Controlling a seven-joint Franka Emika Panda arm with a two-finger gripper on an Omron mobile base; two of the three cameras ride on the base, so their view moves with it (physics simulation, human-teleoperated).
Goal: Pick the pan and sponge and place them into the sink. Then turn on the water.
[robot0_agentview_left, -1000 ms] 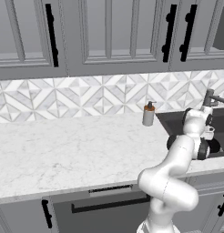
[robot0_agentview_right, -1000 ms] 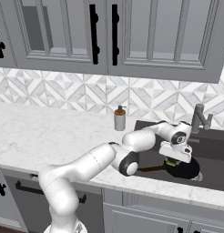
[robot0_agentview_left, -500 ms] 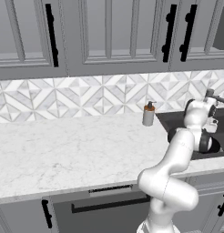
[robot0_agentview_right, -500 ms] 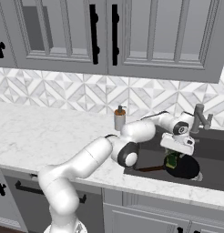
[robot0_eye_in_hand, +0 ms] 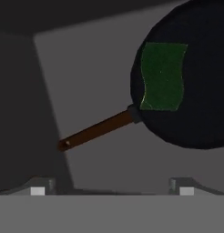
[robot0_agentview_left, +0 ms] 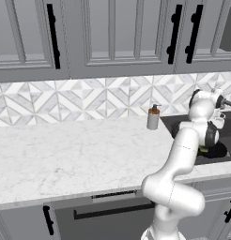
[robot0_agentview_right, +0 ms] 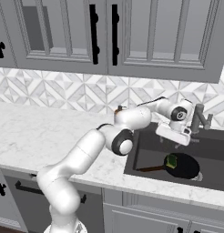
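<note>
Right base view shows the hand [robot0_agentview_right: 174,142] hanging above the sink [robot0_agentview_right: 148,157], with its two fingers spread wide and nothing between them. The pan [robot0_agentview_right: 185,165] lies on the sink floor below the hand, toward the right part of the basin, and its brown handle points to the left. The sponge [robot0_agentview_right: 171,161] rests inside the pan at its left edge, green face up. In the hand view the pan [robot0_eye_in_hand: 196,82] is at the upper right with the sponge [robot0_eye_in_hand: 163,76] lying flat in it, and the handle runs down to the left over the grey sink floor [robot0_eye_in_hand: 86,91]. The faucet [robot0_agentview_right: 199,119] stands at the far edge of the sink, just right of the hand. A soap bottle [robot0_agentview_left: 153,117] stands on the bench [robot0_agentview_left: 65,154] near the left rim of the sink.
</note>
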